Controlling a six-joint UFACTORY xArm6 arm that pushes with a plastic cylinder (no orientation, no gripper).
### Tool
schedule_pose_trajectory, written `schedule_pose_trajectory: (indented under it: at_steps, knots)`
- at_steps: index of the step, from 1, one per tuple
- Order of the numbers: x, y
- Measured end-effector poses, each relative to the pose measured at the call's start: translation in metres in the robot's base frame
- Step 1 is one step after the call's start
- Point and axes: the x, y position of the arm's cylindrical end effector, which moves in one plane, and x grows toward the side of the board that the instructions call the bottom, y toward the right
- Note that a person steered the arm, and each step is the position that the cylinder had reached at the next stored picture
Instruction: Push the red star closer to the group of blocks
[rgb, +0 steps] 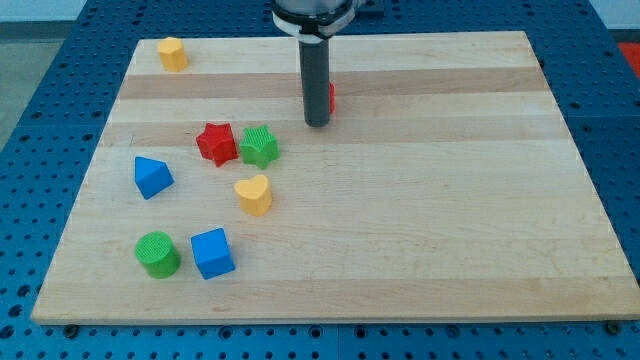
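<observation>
On the wooden desk (420, 220), the red star (215, 142) is sitting left of centre, touching the green star (259, 146) on its right side. You are looking at a squat shape with no clear long axis; its points are spreading all round, and no single heading can be made out. Your tip (317, 123) is standing to the view's right of the pair, well apart from both, with a small red block (331, 96) peeking out from behind the rod, its shape hidden. There is no pincer on this arm, so no open or closed state is showing. Below the red star, a yellow heart (254, 194) is lying near; a blue triangular block (152, 177) is resting to the lower left. Further down, a green cylinder (158, 254) and a blue cube (212, 252) are sitting side by side. A yellow block (172, 53) is sitting alone at the top left corner.
</observation>
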Motion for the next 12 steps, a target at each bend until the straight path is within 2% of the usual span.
schedule_pose_trajectory:
  at_steps: [5, 12]
  knots:
    - [-0.071, -0.007]
    - [-0.072, 0.022]
